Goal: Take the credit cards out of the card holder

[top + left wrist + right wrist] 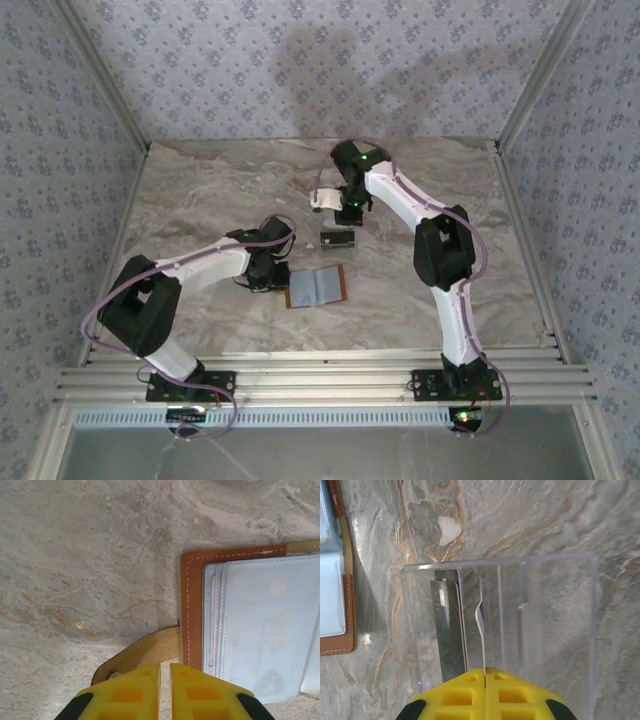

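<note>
Nearest the arm bases, the left claw [165, 668] sits low over the marbled bench [75, 555], its yellow fingers pressed almost together with only a sliver between them. They sit right over the tan closing strap [145, 650] of the card holder [250, 625]. I cannot tell whether they pinch the strap or merely pin it down. The holder lies unfolded and flat just beside that claw, with its pale blue sleeves facing up inside the orange-brown stitched border. The sleeves look largely bare. A faint pinkish line shows along their inner edge, and I cannot say whether it is a card left behind.

Further out stands a clear plastic organizer [545, 620] with upright dividers, apart from the holder. A dark card [449, 630] stands on edge in its leftmost slot, so I judge that one card is already out and stowed.

Beyond that, the right claw [485, 672] is clamped on a whitish card [481, 625]. The card is seen edge-on, reaching forward over the organizer's next slot. It looks free of the holder but not yet let go.

By my reading the job is well advanced: one card is placed and a second is about to be delivered. What remains is releasing that card and checking the sleeves for any others.
</note>
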Robot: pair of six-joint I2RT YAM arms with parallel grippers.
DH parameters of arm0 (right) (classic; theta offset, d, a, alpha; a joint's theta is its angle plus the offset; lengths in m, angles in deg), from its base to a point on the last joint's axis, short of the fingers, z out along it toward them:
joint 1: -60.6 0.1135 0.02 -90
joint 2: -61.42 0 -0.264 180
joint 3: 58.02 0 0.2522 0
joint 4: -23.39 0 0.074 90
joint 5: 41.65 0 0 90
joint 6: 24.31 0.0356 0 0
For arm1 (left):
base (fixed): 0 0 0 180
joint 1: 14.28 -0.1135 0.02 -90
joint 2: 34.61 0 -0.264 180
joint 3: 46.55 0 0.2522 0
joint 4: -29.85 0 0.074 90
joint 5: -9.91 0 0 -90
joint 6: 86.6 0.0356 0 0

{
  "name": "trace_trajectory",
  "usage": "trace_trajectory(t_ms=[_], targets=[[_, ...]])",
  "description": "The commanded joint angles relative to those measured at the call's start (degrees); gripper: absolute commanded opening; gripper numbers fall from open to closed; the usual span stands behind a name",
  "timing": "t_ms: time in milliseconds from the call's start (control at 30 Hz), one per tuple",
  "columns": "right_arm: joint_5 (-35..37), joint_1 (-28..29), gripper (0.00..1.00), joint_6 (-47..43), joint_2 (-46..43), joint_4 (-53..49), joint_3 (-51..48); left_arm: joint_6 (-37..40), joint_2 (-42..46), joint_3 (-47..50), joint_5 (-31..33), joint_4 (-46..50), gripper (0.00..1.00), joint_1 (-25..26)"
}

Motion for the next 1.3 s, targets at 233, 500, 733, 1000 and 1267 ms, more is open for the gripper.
trace_trajectory(t_ms=[233,500,733,1000,1267], targets=[[1.8,1.4,0.00,-8.1,2.2,-10.3,3.0,-0.5,1.7,0.5,0.5,1.6,0.14,-0.2],[3.3,1.5,0.20,-5.8,2.8,-6.3,5.8,-0.3,2.1,0.1,0.8,2.1,0.14,-0.3],[7.3,1.5,0.24,-3.1,-1.3,1.8,5.2,-0.6,2.3,0.2,1.1,1.9,0.15,-0.2],[6.3,1.8,0.25,13.4,-10.4,10.8,-1.5,-0.4,2.5,1.8,-0.5,-0.4,0.14,-1.2],[0.9,2.9,0.22,55.3,-24.0,24.9,-21.0,-1.6,2.8,7.3,-9.4,-10.0,0.13,-4.3]])
